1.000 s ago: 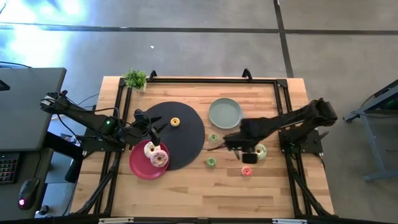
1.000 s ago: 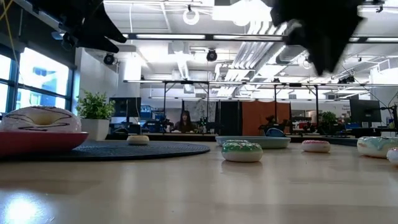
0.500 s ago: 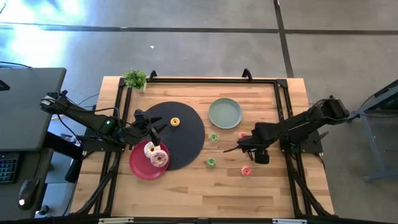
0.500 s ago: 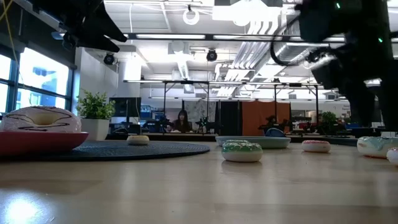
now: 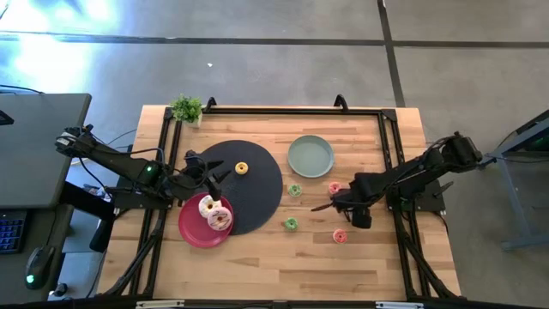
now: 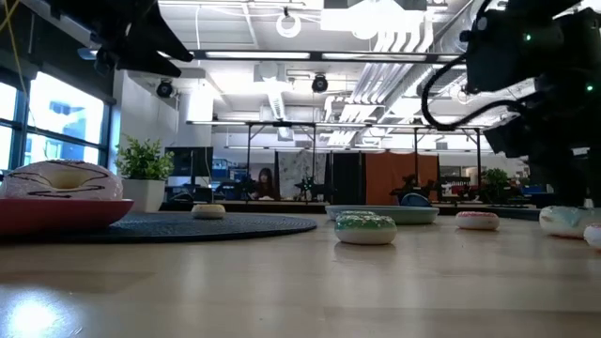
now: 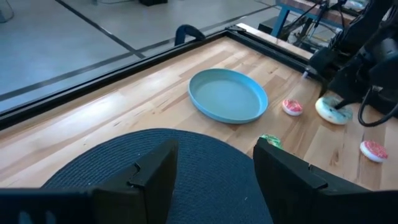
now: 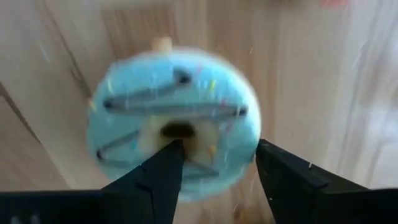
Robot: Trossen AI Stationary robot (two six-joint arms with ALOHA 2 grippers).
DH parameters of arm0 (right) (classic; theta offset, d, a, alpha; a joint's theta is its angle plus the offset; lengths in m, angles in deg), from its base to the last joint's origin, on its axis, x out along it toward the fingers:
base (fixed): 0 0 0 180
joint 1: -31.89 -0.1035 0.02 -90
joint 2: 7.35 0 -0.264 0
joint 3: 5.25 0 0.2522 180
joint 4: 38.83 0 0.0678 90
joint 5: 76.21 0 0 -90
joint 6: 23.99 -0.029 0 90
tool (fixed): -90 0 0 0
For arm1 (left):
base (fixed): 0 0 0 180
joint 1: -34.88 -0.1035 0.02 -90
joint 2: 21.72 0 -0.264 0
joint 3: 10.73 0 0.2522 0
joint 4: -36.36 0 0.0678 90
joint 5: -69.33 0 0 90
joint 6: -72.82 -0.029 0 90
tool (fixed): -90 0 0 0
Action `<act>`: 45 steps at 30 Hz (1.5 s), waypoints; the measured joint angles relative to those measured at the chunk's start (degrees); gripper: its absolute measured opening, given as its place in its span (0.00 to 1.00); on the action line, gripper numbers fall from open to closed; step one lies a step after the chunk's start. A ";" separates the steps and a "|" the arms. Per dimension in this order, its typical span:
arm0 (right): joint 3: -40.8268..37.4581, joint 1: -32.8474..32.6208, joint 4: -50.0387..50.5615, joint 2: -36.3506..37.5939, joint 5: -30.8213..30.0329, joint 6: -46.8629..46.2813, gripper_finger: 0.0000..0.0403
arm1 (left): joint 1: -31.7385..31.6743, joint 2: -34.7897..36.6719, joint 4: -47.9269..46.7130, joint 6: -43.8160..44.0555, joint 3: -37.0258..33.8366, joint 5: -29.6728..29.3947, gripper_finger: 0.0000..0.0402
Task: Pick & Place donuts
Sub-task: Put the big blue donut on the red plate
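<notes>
A pale-green iced donut (image 8: 174,121) lies flat on the wooden table at the right, and also shows in the low view (image 6: 563,220). My right gripper (image 8: 214,168) is open just above it, pointing down, with one finger over the hole and one past the rim; in the high view (image 5: 353,206) it hides the donut. A white donut (image 5: 207,205) and a pink donut (image 5: 220,219) lie on the red plate (image 5: 193,230). My left gripper (image 5: 213,182) is open and empty over the black mat (image 7: 186,162). My right gripper comes at the pale-green donut from above. One fingertip (image 8: 169,155) shows over the donut's middle, by the hole. I cannot tell whether it touches the donut, which lies flat on the table.
A tiny orange donut (image 5: 242,168) lies on the mat. Tiny green donuts (image 5: 294,190) (image 5: 291,224) and red-pink ones (image 5: 334,187) (image 5: 340,235) lie on the wood near the sage-green plate (image 5: 310,155). A small plant (image 5: 186,109) stands at the far left corner.
My right gripper has gone toward the table's right edge and down, onto the place of the pale-green donut, which it now covers in the high view. The donuts have not moved.
</notes>
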State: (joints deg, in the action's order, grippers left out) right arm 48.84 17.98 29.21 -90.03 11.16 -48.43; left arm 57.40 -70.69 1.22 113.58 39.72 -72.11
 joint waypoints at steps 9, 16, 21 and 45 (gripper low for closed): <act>0.36 2.62 -7.21 -0.06 -1.84 -1.14 0.30 | -0.01 0.01 0.91 0.02 0.00 -0.09 0.51; 1.00 5.01 -10.10 -0.09 -0.14 -1.12 0.09 | 0.00 -0.01 0.84 0.00 0.00 1.02 0.51; 6.63 5.04 -20.16 -0.09 4.28 0.21 0.04 | 0.00 0.01 0.86 -0.19 0.00 1.00 0.51; 40.00 3.73 -84.69 -40.31 -6.04 20.37 0.05 | -0.02 4.52 6.83 -13.97 0.02 -17.77 0.51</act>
State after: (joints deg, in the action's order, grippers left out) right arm 88.84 21.72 -55.48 -130.34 5.12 -28.07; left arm 57.38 -66.17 8.05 99.61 39.74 -89.88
